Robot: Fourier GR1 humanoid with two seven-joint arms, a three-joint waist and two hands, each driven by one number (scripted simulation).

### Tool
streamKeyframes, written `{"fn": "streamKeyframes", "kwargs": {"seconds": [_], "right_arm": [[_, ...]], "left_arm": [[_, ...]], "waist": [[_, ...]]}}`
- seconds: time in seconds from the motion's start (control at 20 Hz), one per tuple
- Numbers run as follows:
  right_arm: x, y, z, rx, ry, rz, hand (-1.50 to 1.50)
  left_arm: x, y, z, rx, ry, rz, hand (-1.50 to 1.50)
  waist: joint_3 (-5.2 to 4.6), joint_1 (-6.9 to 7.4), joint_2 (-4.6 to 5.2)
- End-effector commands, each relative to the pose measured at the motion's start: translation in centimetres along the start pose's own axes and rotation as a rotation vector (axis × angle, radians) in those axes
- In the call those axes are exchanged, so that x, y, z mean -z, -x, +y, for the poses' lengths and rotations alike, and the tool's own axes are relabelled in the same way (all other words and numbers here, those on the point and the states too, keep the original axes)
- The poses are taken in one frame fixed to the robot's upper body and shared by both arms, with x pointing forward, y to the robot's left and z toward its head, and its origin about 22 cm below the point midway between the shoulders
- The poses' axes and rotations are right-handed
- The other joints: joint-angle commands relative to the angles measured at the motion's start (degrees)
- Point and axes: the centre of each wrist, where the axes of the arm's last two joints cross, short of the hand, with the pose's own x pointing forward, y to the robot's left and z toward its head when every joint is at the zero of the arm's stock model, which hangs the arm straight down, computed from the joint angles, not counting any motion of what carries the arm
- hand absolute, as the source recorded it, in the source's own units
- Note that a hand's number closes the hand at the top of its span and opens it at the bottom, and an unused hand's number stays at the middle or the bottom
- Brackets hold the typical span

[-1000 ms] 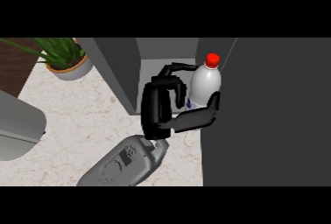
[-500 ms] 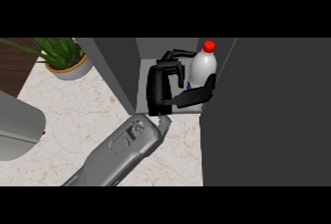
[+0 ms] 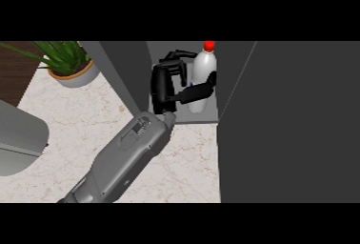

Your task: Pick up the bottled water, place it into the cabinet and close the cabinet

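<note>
The cabinet (image 3: 235,86) stood open around the hand, its dark door panel (image 3: 295,124) filling the space to the hand's right and its grey side wall (image 3: 123,76) close on the hand's left. The marbled counter (image 3: 63,124) spread behind the wrist, with a potted plant (image 3: 67,64) well off to the left beyond the wall. Only one hand (image 3: 172,88) showed, on a forearm from the lower left; which arm it was I could not tell. Its fingers and thumb were curled round the bottled water (image 3: 202,71), which stood upright inside the cabinet on the shelf floor (image 3: 200,116), red cap up. To finish well, I judged the fingers should spread only once the base sat flat, then draw straight back along the forearm's line. Room was tight on both sides; the open way out lay toward the counter.
</note>
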Motion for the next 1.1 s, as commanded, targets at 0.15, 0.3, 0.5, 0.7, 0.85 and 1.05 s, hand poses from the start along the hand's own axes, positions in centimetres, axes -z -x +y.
{"fn": "streamKeyframes", "kwargs": {"seconds": [0.15, 0.3, 0.5, 0.7, 0.85, 1.05], "right_arm": [[1.0, -1.0, 0.5, 0.068, -0.004, -0.085, -1.50], [0.6, -0.9, -0.1, 0.070, -0.011, -0.083, -1.50], [1.4, -2.0, 1.0, 0.068, -0.028, -0.084, -1.50], [0.9, -1.1, 0.0, 0.076, -0.022, -0.085, -1.50], [0.9, -0.9, 0.5, 0.091, -0.006, -0.082, -1.50], [1.1, -1.9, 0.4, 0.067, -0.033, -0.107, -1.50]], "left_arm": [[3.9, 0.2, 0.8, -0.019, -0.078, -0.006, 1.50], [2.5, 3.5, 2.1, 0.060, -0.055, -0.009, 1.50], [3.9, 4.1, 2.6, 0.216, -0.042, -0.040, 1.50], [5.6, 3.0, 1.4, 0.272, -0.040, -0.028, -1.50], [5.7, 3.4, 1.6, 0.308, -0.011, -0.029, -1.50], [6.4, 3.0, 1.6, 0.306, -0.032, 0.004, -1.50]], "waist": [[0.00, -0.53, 0.21], [0.01, -1.12, 0.23], [-0.01, -0.97, 0.38], [0.02, -1.14, 0.41], [0.02, -1.49, 0.40], [0.01, -1.29, 0.19]]}}
